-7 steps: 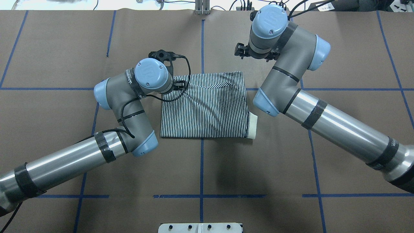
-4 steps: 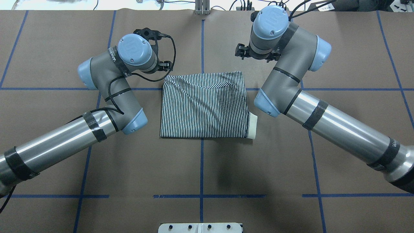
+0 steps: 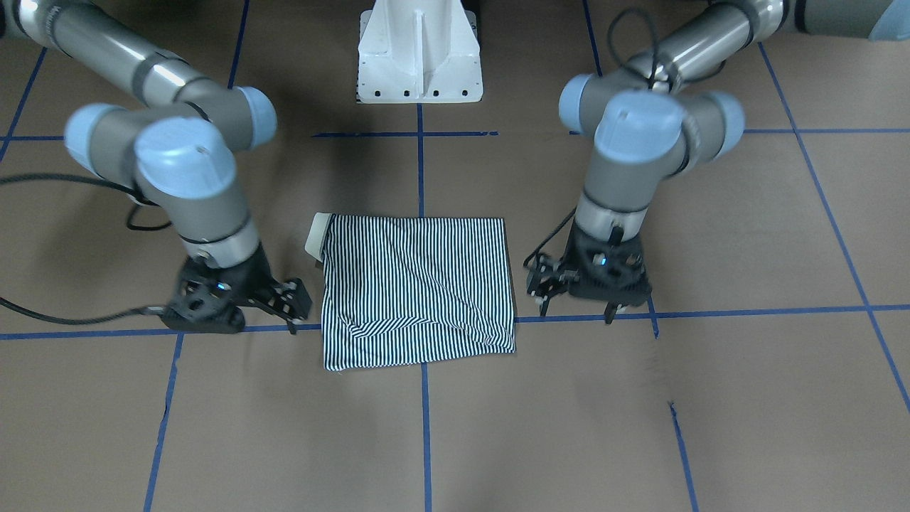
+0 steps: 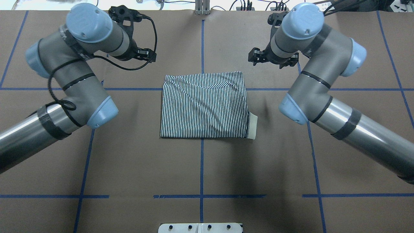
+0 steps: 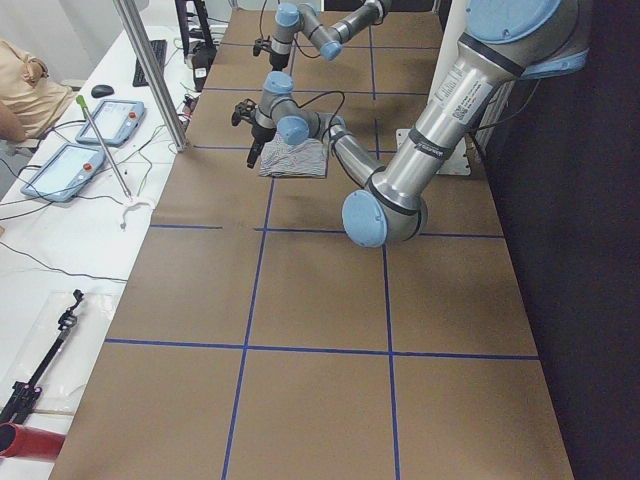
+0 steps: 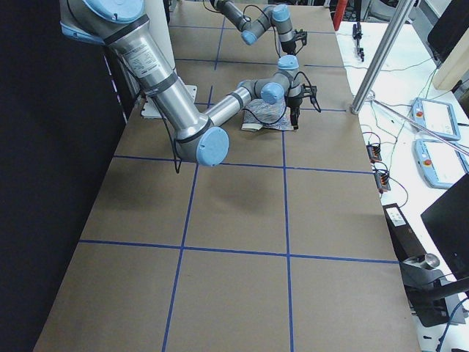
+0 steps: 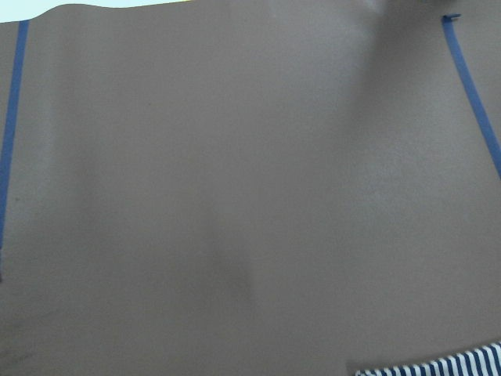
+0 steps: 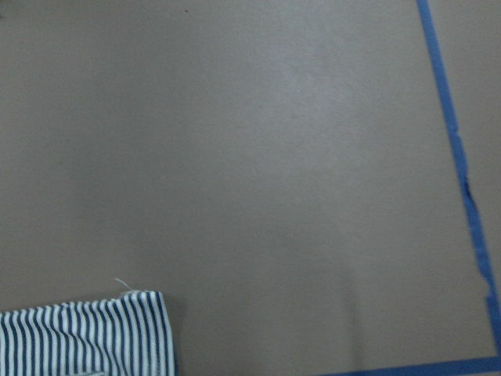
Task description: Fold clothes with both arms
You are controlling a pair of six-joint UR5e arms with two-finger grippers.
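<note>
Apparently we are nearing finish: polo shirt (image 4: 203,105) is lying folded into tidy rectangle at frame centre, cream collar (image 4: 253,127) peeking out lower right. Left gripper (image 4: 147,55) and right gripper (image 4: 273,61) are hovering upper left and upper right, jaws spread, gripping nothing. We are judging only retreat left.

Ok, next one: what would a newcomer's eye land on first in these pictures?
The striped polo shirt draws the eye first, folded into a neat rectangle at the middle of the brown table, its cream collar peeking out on the robot's right. Flanking it, the left gripper and right gripper both hang open and empty off its far corners, touching no cloth.
</note>
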